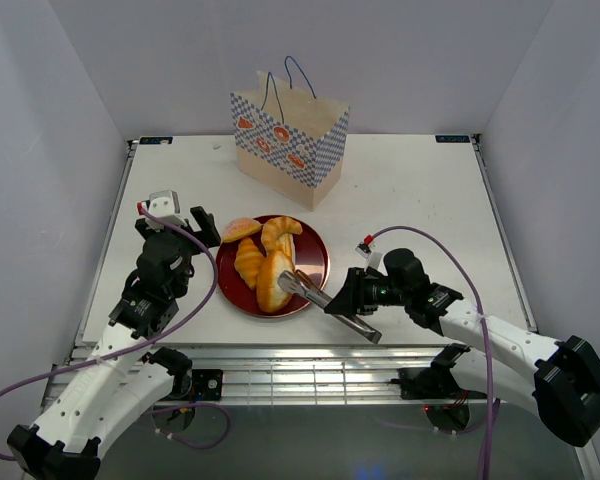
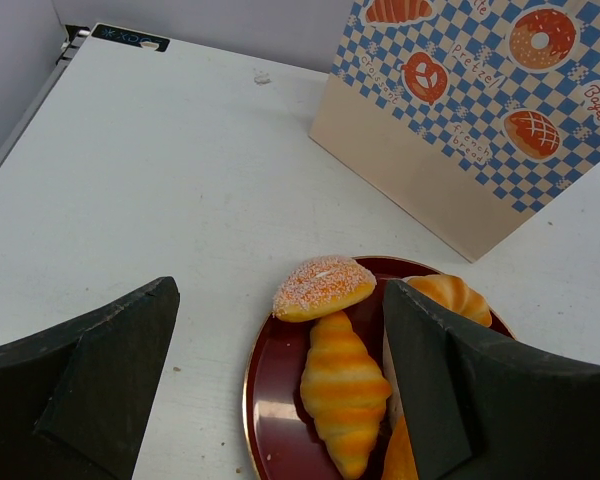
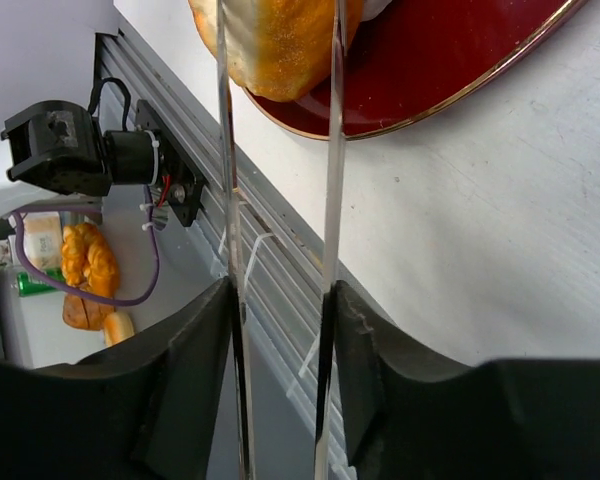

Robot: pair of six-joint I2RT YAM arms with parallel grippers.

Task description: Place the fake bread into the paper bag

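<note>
- Pale grey walls are boxing in a matte white table [image 1: 410, 200], with a ribbed metal rail [image 1: 280, 360] running along its near edge.
- No part of the task is showing as finished. Every piece of fake bread [image 1: 270, 260] on the table is lying on the dark red plate [image 1: 316, 258] at table centre, and the bag's inside is hidden in all three views.
- The paper bag [image 1: 290, 140] is standing upright at 12 o'clock from the plate, almost touching it, with thin blue cord handles [image 1: 298, 75] arching over its open mouth.
- The right gripper [image 3: 280, 290], at 4 o'clock from the plate, is clenching a pair of metal tongs [image 3: 332, 150]. Their two thin polished blades are straddling a golden oblong loaf [image 3: 280, 40] at the plate's near rim and appear to be touching its sides.
- The left gripper [image 2: 280, 290] is hovering at 9 o'clock from the plate, fingers spread, grasping nothing.
- By my reading, the first pick-up is only beginning. Lifting, carrying toward 12 o'clock, dropping into the bag and repeating for each piece are all left.
- The sugared bun [image 2: 323, 286] is domed, with a grainy pale crust, and the croissant [image 2: 343, 390] is ridged and glossy.
- The plate is shining like lacquer inside a fine gold rim.
- The bag looks like stiff matte paper, printed with blue-white checks and orange-red pastries.
</note>
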